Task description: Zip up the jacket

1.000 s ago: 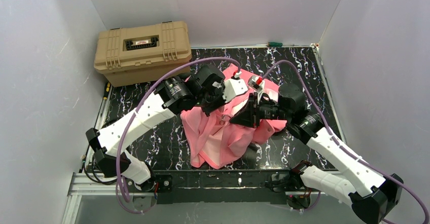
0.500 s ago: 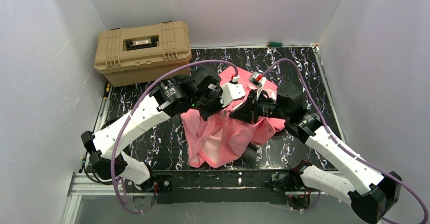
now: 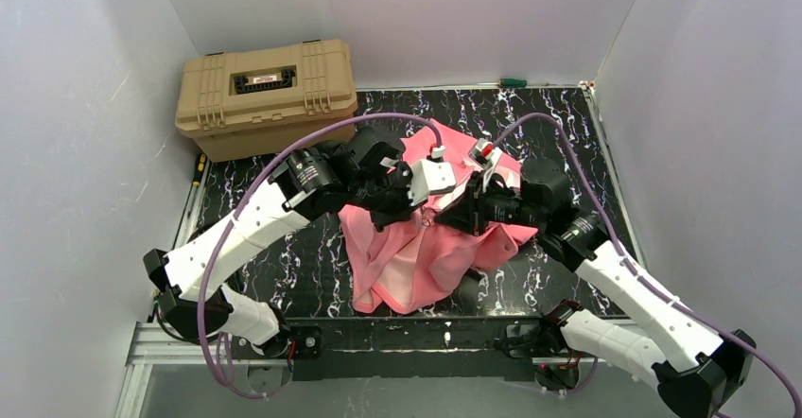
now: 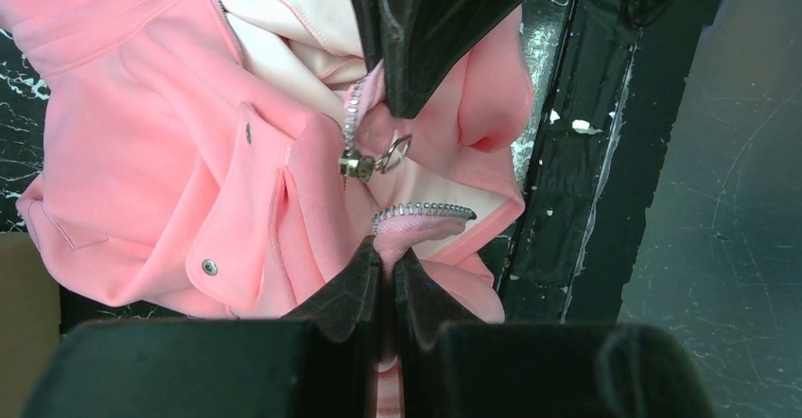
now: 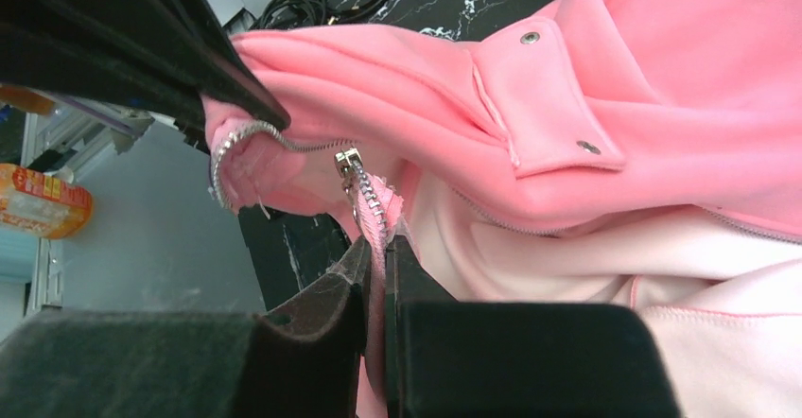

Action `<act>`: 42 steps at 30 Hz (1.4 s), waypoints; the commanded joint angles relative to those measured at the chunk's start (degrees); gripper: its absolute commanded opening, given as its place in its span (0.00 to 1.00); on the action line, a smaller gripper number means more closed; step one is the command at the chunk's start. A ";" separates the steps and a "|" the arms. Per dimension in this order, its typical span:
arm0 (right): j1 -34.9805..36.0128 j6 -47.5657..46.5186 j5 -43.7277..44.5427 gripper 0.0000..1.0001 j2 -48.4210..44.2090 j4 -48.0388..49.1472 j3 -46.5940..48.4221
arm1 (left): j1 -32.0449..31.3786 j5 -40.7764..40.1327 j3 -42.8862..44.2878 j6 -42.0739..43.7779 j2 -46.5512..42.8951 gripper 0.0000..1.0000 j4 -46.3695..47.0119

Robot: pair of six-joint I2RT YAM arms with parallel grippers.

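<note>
Black marbled table (image 3: pixel 567 125), white walls around. Tan case (image 3: pixel 267 96) taken as landmark. Jacket (image 3: pixel 416 257) is seen bunched to the right of the case and nearer the arm bases, front unzipped, pale lining exposed. Left end effector (image 4: pixel 388 269) is pinched tight on one toothed zipper edge. Right end effector (image 5: pixel 378 248) is clamped narrowly on the other edge, just below the slider (image 5: pixel 346 163).

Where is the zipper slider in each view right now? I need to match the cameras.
Top external: cannot be picked out on the jacket.
Left wrist: the zipper slider is at centre, above the left tool.
Right wrist: centre-left, above the right tool.
Shared landmark: the snap pocket flap, in both wrist views only.
</note>
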 commanded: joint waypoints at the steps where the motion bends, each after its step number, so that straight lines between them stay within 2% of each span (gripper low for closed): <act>1: -0.11 -3.50 -1.99 0.01 -3.45 -3.38 1.63 | -0.20 2.16 0.80 0.58 -3.51 0.00 -1.12; 5: -0.12 -5.20 -4.35 0.01 -5.41 -6.39 1.94 | -0.16 3.55 -0.13 0.51 -4.87 0.00 -0.20; 9: -0.18 -4.60 -7.73 0.01 -6.80 -4.59 1.18 | -0.16 3.26 -0.86 -0.06 -5.98 0.00 2.31; 14: -0.12 -4.29 -9.53 0.01 -6.18 -1.53 1.42 | -0.16 3.22 -10.01 1.73 -12.87 0.00 15.51; 16: -0.11 -4.82 -9.58 0.01 -5.73 -1.25 1.95 | -0.12 3.38 -12.48 2.90 -14.07 0.00 18.14; 28: -0.11 -10.07 -4.36 0.01 -4.47 -4.79 4.53 | -0.21 -0.64 -7.36 2.88 -8.12 0.00 15.27; 42: -0.11 -10.85 -3.62 0.01 -4.34 -5.53 5.06 | -0.17 -2.53 -6.15 2.55 -6.42 0.00 13.47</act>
